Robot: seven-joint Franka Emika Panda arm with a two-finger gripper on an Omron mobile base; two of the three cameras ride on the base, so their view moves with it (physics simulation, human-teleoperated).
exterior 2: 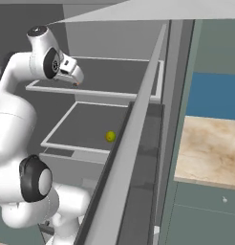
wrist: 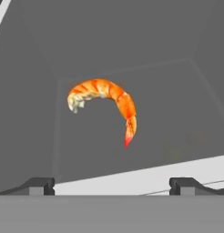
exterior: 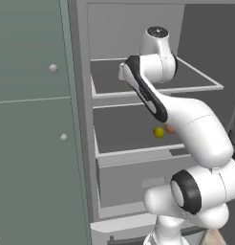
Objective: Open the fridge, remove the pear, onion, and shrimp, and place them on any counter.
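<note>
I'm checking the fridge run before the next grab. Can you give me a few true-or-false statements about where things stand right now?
1. The fridge door is open. True.
2. The gripper is shut on the shrimp. False: its jaws are open and the shrimp lies ahead of them on a shelf.
3. The pear sits on the lower shelf. True.
4. The pear lies on the counter. False: it is in the fridge.
5. The onion lies beside the pear. True.

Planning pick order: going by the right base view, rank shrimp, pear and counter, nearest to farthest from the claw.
1. shrimp, upper shelf, just ahead of the claw.
2. pear, lower shelf, below.
3. counter, outside the fridge, far right.
</note>
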